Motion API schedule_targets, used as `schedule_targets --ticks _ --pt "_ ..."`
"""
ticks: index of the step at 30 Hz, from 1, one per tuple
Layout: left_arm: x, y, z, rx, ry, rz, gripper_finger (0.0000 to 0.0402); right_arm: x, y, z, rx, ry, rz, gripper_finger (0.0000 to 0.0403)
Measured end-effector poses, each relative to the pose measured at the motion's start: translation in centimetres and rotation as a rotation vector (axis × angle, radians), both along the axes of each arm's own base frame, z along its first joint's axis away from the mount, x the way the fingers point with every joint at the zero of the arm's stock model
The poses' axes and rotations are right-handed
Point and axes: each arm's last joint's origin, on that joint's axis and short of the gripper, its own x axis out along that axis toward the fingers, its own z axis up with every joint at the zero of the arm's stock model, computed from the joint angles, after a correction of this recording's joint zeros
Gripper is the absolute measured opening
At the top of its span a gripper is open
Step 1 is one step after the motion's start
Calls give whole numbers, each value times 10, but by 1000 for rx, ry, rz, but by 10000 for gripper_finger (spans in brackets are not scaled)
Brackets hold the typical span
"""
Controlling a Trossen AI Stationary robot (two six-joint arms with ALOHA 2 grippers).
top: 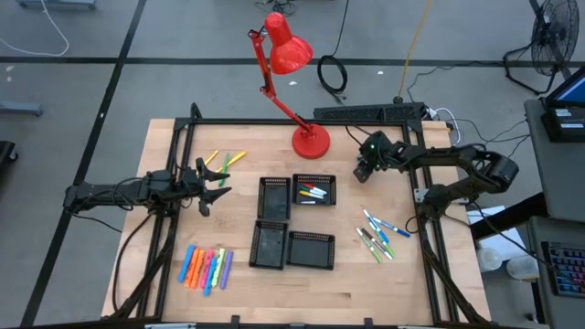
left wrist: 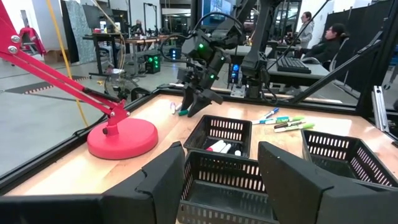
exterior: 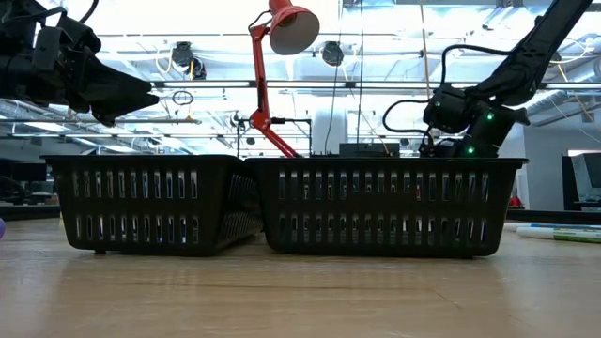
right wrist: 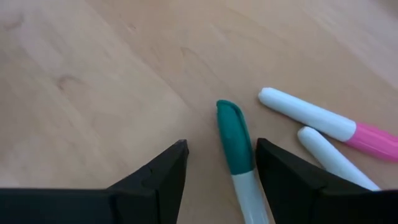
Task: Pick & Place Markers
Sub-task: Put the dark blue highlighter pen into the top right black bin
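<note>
My right gripper [top: 367,170] hangs open, tilted down, over the far part of the table beside the lamp base. In the right wrist view a white marker with a green cap [right wrist: 235,140] lies flat on the wood between its open fingers [right wrist: 222,149], nearer one finger. A pink-capped white marker [right wrist: 323,118] and another white one [right wrist: 336,158] lie just beside it. More markers lie on the table around the trays, in a blue-green group [top: 379,233], a neon row [top: 206,268] and a yellow-green group [top: 224,163]. My left gripper [top: 219,187] waits open and level at the left.
Four black mesh trays [top: 271,245] stand together at the table's middle. A red desk lamp stands with its base [top: 309,140] at the far middle, close to my right gripper. People sit at desks beyond the table [left wrist: 333,37]. Bare wood lies along the near edge.
</note>
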Motion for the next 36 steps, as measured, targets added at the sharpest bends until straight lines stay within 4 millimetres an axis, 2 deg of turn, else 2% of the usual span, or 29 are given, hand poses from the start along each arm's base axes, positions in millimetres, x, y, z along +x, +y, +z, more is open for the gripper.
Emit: schedule_targets --ticks 10,28,36 --pt "0 0 0 0 0 0 209 -1 2 -1 14 23 15 173" --pt "0 0 0 0 0 0 209 -1 2 -1 8 18 19 33" --pt "0 0 0 0 0 0 209 -1 2 -1 6 18 25 45"
